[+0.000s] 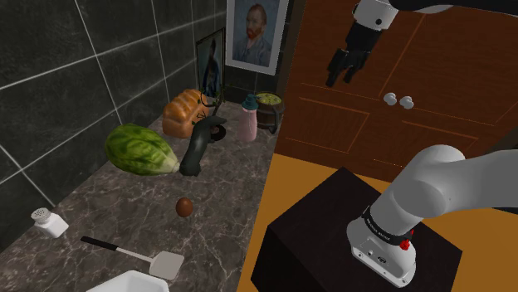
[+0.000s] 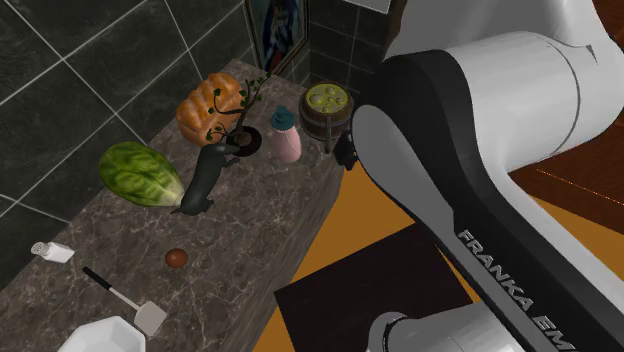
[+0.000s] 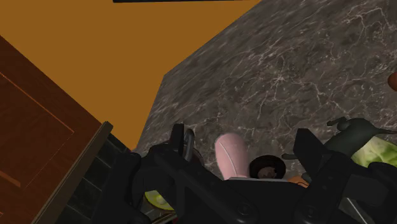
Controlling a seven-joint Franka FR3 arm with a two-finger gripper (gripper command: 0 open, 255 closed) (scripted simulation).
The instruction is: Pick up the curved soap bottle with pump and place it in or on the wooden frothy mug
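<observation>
The task is at its very beginning, with nothing picked up or moved. The pink soap bottle [image 1: 249,119] with its teal pump stands upright near the far end of the dark marble tabletop [image 1: 212,228]. Just beside it is the wooden mug [image 1: 271,108], which holds yellow-green froth. The gripper [image 1: 341,76] hangs high in the air in front of the brown wooden door [image 1: 415,75], well apart from both. In the wrist view its fingers [image 3: 182,141] stand spread apart with nothing between them, and the bottle shows far below in the gap. Everything is left to do: descending over the bottle, closing on its body, lifting it, and setting it in or on the neighbouring mug.
</observation>
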